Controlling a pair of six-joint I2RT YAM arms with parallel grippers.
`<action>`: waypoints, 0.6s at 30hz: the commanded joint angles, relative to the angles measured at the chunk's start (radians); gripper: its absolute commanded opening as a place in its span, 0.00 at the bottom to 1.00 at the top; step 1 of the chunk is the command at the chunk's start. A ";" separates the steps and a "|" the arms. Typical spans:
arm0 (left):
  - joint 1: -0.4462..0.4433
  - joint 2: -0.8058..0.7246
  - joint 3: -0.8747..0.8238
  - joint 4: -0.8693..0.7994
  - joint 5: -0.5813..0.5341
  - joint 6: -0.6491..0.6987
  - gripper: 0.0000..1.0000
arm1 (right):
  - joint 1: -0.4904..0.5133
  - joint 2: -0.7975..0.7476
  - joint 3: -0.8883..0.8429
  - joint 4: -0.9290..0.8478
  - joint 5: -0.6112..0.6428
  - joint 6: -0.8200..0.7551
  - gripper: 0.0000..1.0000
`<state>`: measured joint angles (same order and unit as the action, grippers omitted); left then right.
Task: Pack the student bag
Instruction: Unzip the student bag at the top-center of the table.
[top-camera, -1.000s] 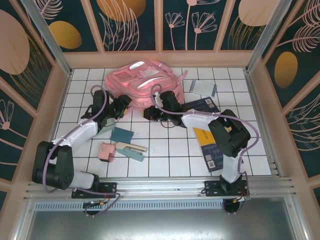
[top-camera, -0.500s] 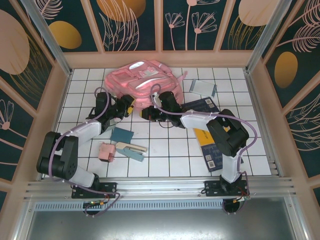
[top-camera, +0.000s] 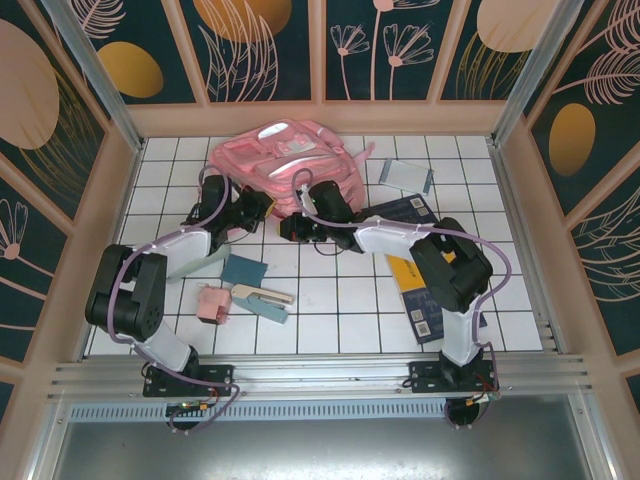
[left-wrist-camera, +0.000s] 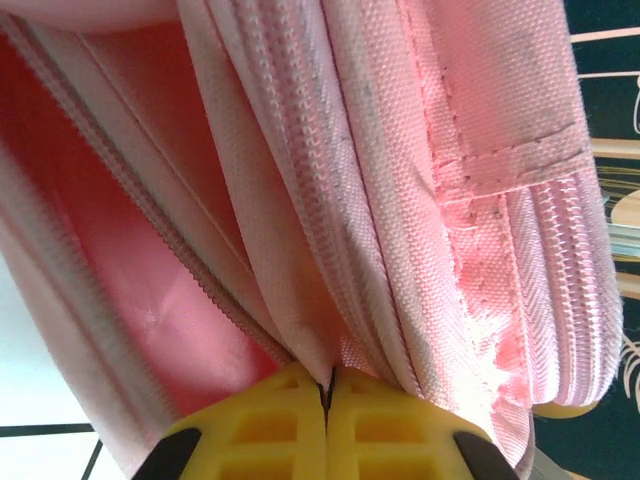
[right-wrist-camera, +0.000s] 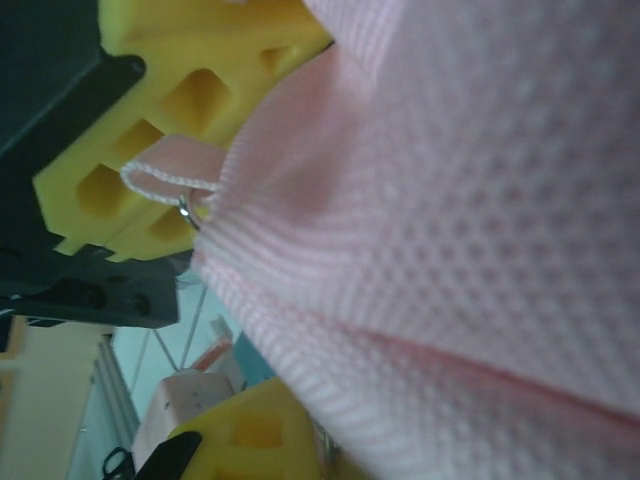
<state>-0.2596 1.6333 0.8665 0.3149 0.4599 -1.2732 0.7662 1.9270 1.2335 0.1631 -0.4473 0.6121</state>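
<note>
The student bag (top-camera: 285, 160), pink with silvery strips, lies at the back middle of the white tiled table. My left gripper (top-camera: 256, 206) is at its near left edge. In the left wrist view the yellow fingers (left-wrist-camera: 270, 430) are pressed together, and my left gripper (left-wrist-camera: 328, 395) is shut on a fold of the student bag (left-wrist-camera: 420, 200) beside an open zip, pink lining to the left. My right gripper (top-camera: 300, 222) is at the bag's near edge. In the right wrist view my right gripper (right-wrist-camera: 300, 220) is shut on pink mesh of the student bag (right-wrist-camera: 470, 200).
A grey pouch (top-camera: 408, 176) lies at the back right, a dark blue book (top-camera: 408, 212) and a yellow-and-blue book (top-camera: 420, 292) to the right. A teal notebook (top-camera: 243, 270), a pink block (top-camera: 212, 303) and a stapler (top-camera: 264, 299) lie front left.
My left gripper has moved down and right to the bag's near left edge and has shut on its fabric. The right gripper has kept its hold and barely shifted.
</note>
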 joint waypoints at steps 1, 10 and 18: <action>-0.011 0.001 0.054 -0.080 -0.055 0.101 0.00 | 0.009 0.003 0.092 -0.147 0.077 -0.118 0.00; -0.007 0.003 0.101 -0.242 -0.177 0.235 0.00 | 0.004 -0.014 0.158 -0.429 0.143 -0.239 0.00; 0.008 0.003 0.126 -0.267 -0.189 0.250 0.00 | -0.024 -0.081 0.095 -0.482 0.097 -0.282 0.00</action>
<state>-0.2768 1.6337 0.9596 0.0326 0.3557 -1.0615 0.7593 1.9247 1.3483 -0.2508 -0.3389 0.3717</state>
